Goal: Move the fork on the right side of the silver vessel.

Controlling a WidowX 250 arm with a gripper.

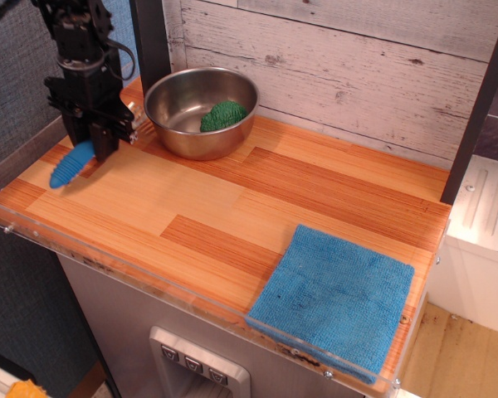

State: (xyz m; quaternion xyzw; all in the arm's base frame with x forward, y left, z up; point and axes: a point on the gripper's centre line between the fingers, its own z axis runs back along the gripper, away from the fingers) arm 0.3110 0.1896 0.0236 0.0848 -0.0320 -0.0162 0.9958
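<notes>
The fork [71, 165] shows as a ribbed bright-blue handle hanging tilted from my gripper [100, 148], above the table's left end. Its tines show just right of the fingers. My gripper is shut on the fork's upper end, just left of the silver vessel [201, 112]. The vessel is a round steel bowl at the back left of the wooden table [232, 207], with a green knobbly scrubber [223, 115] inside it.
A square blue towel [336, 296] lies at the front right corner. A clear plastic lip [149, 278] runs along the table's edges. A white plank wall [340, 66] stands behind, with dark posts at the left [149, 37] and right [479, 108].
</notes>
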